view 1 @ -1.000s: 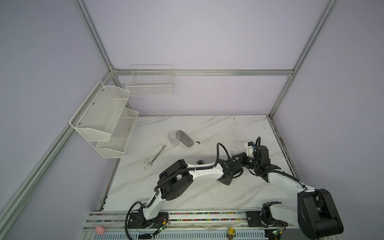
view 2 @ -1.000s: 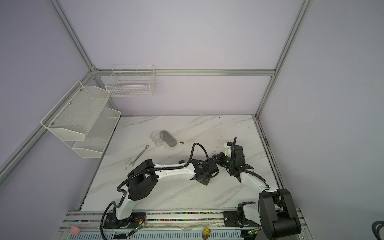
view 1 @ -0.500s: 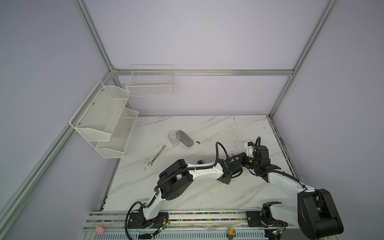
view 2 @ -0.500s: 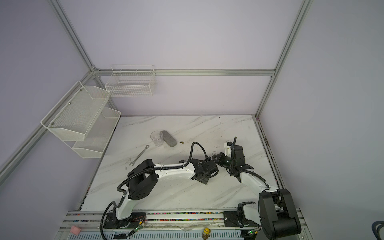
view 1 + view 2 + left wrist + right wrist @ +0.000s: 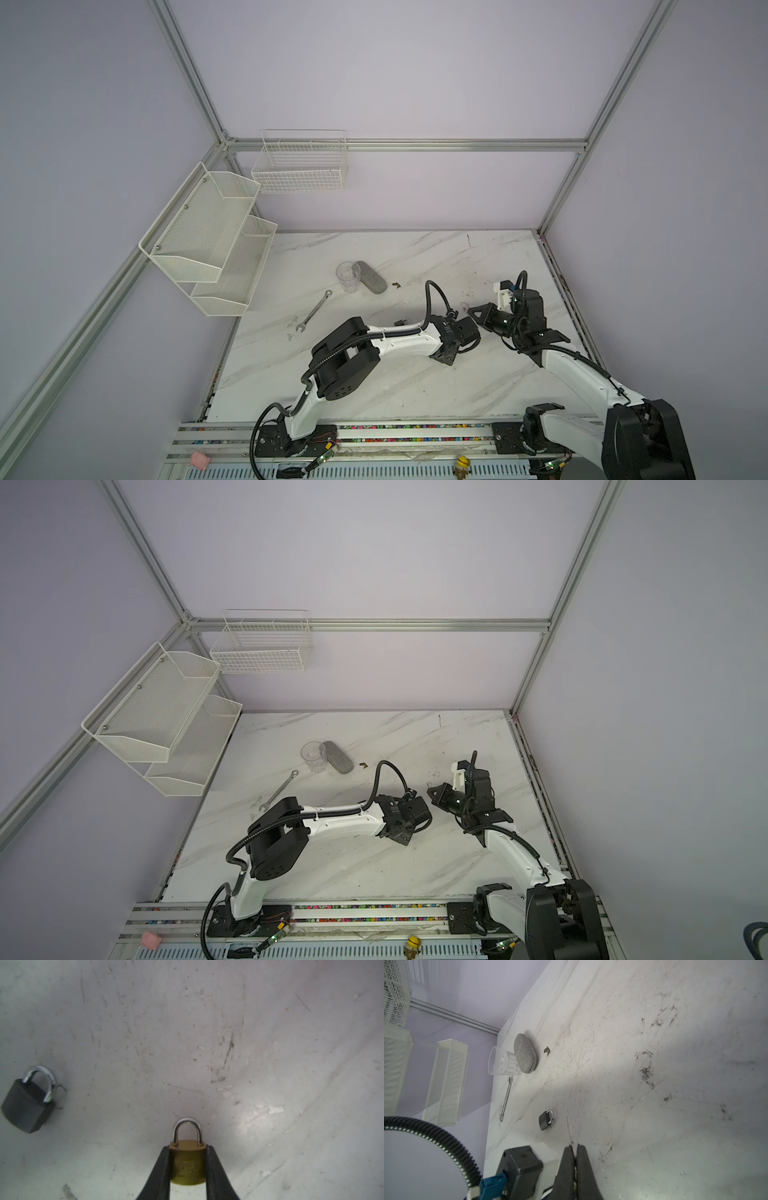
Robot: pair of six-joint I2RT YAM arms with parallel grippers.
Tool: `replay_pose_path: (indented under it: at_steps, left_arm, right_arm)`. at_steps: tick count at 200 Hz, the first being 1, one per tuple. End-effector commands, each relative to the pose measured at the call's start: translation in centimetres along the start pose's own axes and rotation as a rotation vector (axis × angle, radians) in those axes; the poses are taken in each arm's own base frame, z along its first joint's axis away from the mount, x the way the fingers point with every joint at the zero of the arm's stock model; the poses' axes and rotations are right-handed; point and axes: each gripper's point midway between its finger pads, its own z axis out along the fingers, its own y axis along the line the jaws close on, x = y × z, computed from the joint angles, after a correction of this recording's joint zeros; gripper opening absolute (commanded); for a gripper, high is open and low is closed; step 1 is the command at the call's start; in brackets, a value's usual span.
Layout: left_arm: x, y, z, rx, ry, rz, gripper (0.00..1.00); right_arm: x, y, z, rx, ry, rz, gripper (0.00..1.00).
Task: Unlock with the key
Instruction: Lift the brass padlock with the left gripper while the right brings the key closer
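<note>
Two tools are busy: the left tool (image 5: 188, 1148) has just squeezed onto the gold lock (image 5: 188, 1164) down on the table (image 5: 207, 1022), so it is held steady, while the right tool (image 5: 574, 1147) stays pressed together on a thin pink stick (image 5: 569, 1129), maybe the key.

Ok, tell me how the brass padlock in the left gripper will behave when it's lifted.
The brass padlock looks like solid metal, so it is probably rigid and heavy for its size. The left gripper pinches its smooth sides, so it may slip or pivot if the grip is loose. Its shackle sits closed, so it likely won't swing.
</note>
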Motion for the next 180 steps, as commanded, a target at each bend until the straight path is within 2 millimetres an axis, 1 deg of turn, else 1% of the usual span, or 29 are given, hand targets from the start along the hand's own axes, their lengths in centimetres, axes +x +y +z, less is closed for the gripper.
replay_pose_path:
  at_steps: [1,24,53,74,94,112,121,123,126,145,162,180]
  left_arm:
    - [-2.4,2.0,-5.0,0.048,-0.125,-0.098,0.00]
    - [-3.5,3.9,-7.9,0.091,-0.198,-0.202,0.00]
    - [-4.6,6.6,-11.3,0.124,-0.290,-0.306,0.00]
    - [-5.2,8.5,-13.2,0.143,-0.346,-0.387,0.00]
    - [-5.8,10.4,-14.8,0.130,-0.407,-0.445,0.00]
    - [-6.3,12.4,-15.7,0.122,-0.451,-0.531,0.00]
    - [-6.6,13.0,-15.4,0.126,-0.459,-0.568,0.00]
    - [-6.8,13.3,-16.4,0.145,-0.479,-0.584,0.00]
    - [-7.0,13.6,-16.7,0.155,-0.488,-0.600,0.00]
    - [-7.7,15.0,-17.0,0.178,-0.502,-0.686,0.00]
    - [-8.2,15.7,-16.8,0.193,-0.504,-0.737,0.00]
    - [-8.7,15.8,-16.5,0.234,-0.497,-0.789,0.00]
  right_arm:
    - [-1.2,0.7,-1.1,0.024,-0.034,-0.039,0.00]
    - [-1.6,0.7,-1.5,0.052,-0.041,-0.057,0.00]
    - [-2.3,1.4,-1.9,0.064,-0.052,-0.081,0.00]
    - [-2.0,1.2,-1.7,0.095,-0.047,-0.098,0.00]
    - [-1.2,1.4,-1.1,0.117,-0.031,-0.127,0.00]
    - [-0.7,2.0,-0.6,0.139,-0.044,-0.157,0.00]
    - [-0.2,2.8,-0.2,0.125,-0.042,-0.168,0.00]
    - [-0.1,3.0,-0.1,0.122,-0.041,-0.170,0.00]
    - [0.0,3.2,0.0,0.119,-0.041,-0.172,0.00]
    - [1.5,4.5,1.0,0.099,-0.016,-0.196,0.00]
    - [3.2,5.8,1.8,0.072,0.007,-0.227,0.00]
    - [5.1,7.9,2.5,-0.001,0.028,-0.253,0.00]
